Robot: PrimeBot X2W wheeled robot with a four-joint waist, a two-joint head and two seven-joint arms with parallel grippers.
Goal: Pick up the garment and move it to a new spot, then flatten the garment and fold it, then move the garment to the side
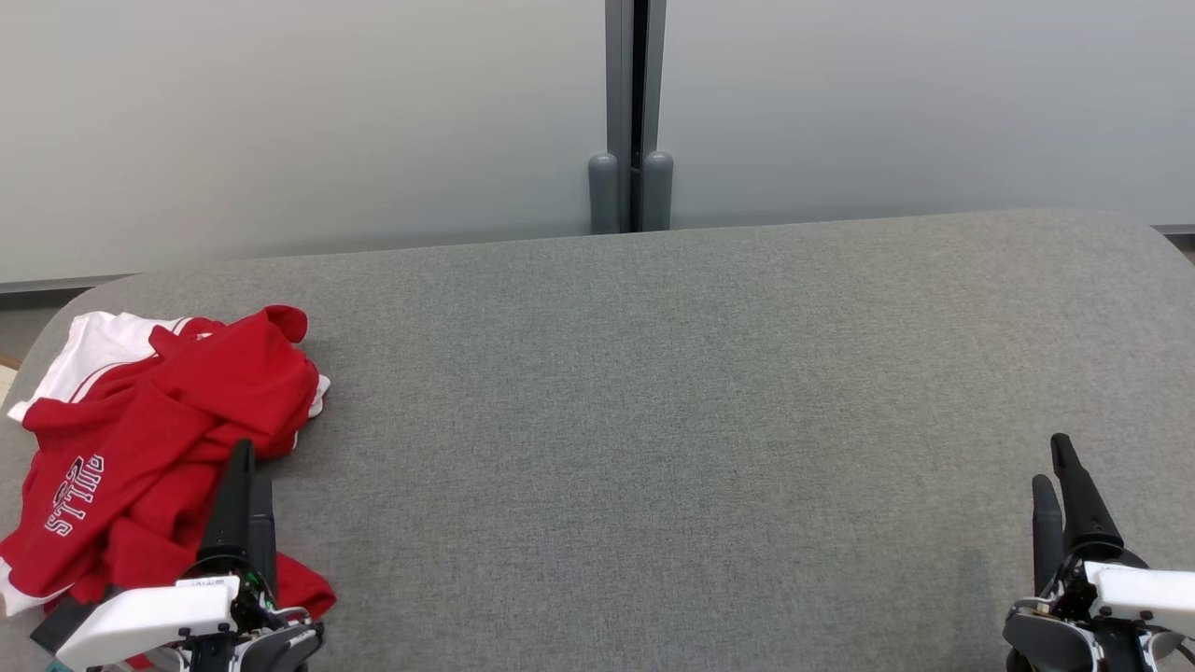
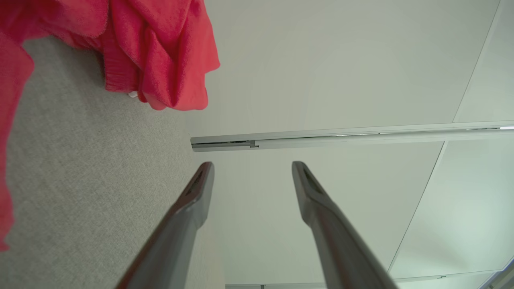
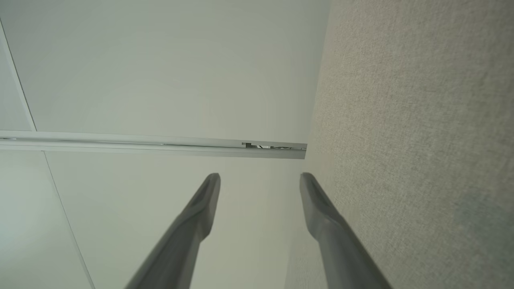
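A grey woven table top (image 1: 653, 420) with rounded far corners spreads across the head view. Behind it stand pale wall panels (image 1: 280, 121), joined at 12 o'clock by a dark grey post (image 1: 635, 112) with two rounded feet.

At about 8 o'clock on the table lies the garment (image 1: 168, 439), a crumpled red heap with a white part showing at its 10 o'clock side. The picture's left edge cuts off its near left corner. White lettering on the red cloth is folded and cannot be read in full.

Over the heap's 5 o'clock edge is the left gripper (image 1: 250, 467), its white wrist housing covering part of the cloth. From the head camera the two dark fingers overlap each other, and I cannot tell whether they touch the fabric. The left wrist view shows them set wide apart with the pale wall between them. There the red folds (image 2: 160, 48) sit toward 11 o'clock, clear of the fingertips (image 2: 207, 168).

The middle of the table is bare grey weave.

At about 4 o'clock the right gripper (image 1: 1052, 459) points up over bare cloth, well apart from the garment, its base cut by the bottom edge. In its own wrist view its fingers (image 3: 215, 180) are likewise spread, with wall between them and the table at 3 o'clock.
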